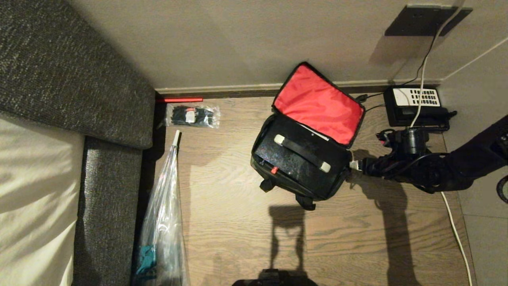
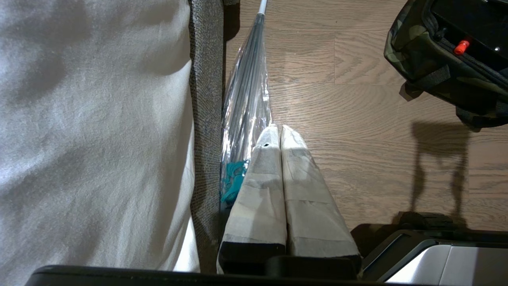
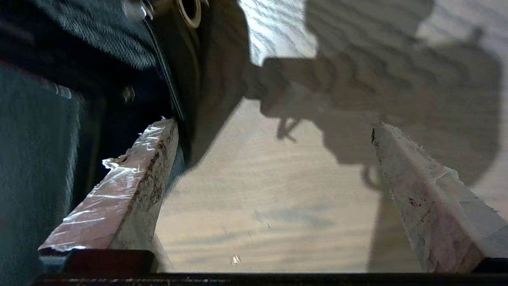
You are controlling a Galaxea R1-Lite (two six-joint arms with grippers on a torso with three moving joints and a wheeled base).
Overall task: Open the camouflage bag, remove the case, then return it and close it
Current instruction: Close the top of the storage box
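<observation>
Camouflage bag [image 1: 295, 186] sits on the wooden floor [image 1: 238, 222] near the wall's skirting board, lid thrown back so its red lining [image 1: 319, 104] faces up and leans toward the wall. Inside the bag lies the case [image 1: 295, 157], flat and black, its strap handle [image 1: 302, 152] with pale ends running across the top and a small red latch [image 1: 274, 170] at the edge farthest from the lid.

Right claw [image 1: 354, 165] is at the bag's end wall, on the side toward the black telephone [image 1: 416, 104]; its taped fingers [image 3: 131, 190] stand wide apart with nothing between them, one finger close against the bag's fabric (whether it actually touches, I cannot tell), the other over bare floor. The right arm reaches in low from the right, on the near side of the telephone.

Left claw [image 2: 281, 133] hangs well away from the bag, beside the grey sofa [image 1: 71, 79], with its two taped fingers pressed together and holding nothing. Just past it a folded umbrella in a clear plastic sleeve [image 1: 164, 214] lies along the sofa's edge. A small clear packet of dark items [image 1: 192, 115] rests by the skirting, between the sofa and the bag, with a red stick [image 1: 180, 100] just behind it
</observation>
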